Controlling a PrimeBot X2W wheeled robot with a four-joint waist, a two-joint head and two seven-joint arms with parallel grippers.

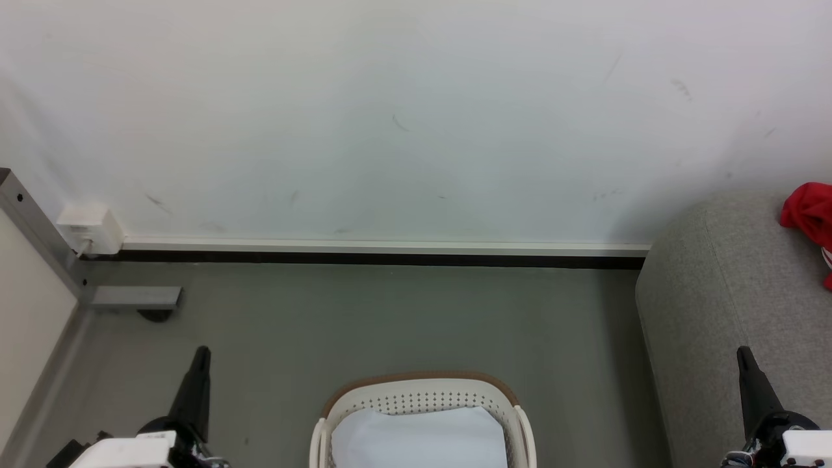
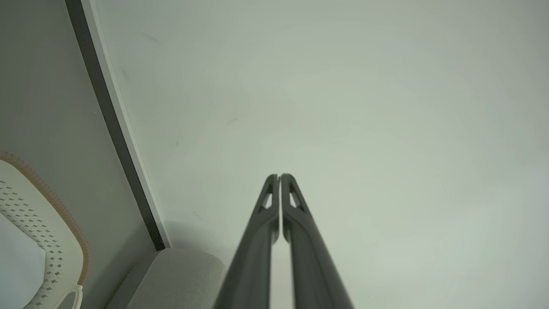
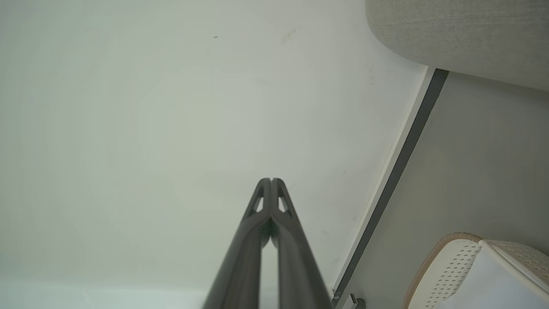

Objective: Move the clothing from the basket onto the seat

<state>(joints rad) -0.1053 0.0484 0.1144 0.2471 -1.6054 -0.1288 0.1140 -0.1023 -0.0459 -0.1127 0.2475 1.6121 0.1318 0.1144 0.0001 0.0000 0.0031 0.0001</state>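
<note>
The cream-white basket [image 1: 422, 406] with its brown rim band stands on the floor at the bottom middle of the head view, and a pale blue-white cloth [image 1: 419, 439] lies inside it. Red clothing [image 1: 811, 218] lies on the grey seat [image 1: 721, 286] at the right edge. My left gripper [image 1: 203, 353] points up at the lower left, shut and empty. At the lower right, beside the seat, my right gripper [image 1: 743, 353] is also shut and empty. Both wrist views look at the wall along closed fingers [image 2: 279, 177] [image 3: 271, 180]. The basket [image 2: 38, 223] [image 3: 454, 257] and the seat [image 2: 180, 274] [image 3: 463, 30] show at their edges.
A white wall with a dark baseboard [image 1: 383, 259] runs across the back. A white socket box [image 1: 91, 229] and a grey metal frame [image 1: 39, 240] with a foot [image 1: 136, 298] stand at the left. Grey floor [image 1: 390, 318] lies between the basket and the wall.
</note>
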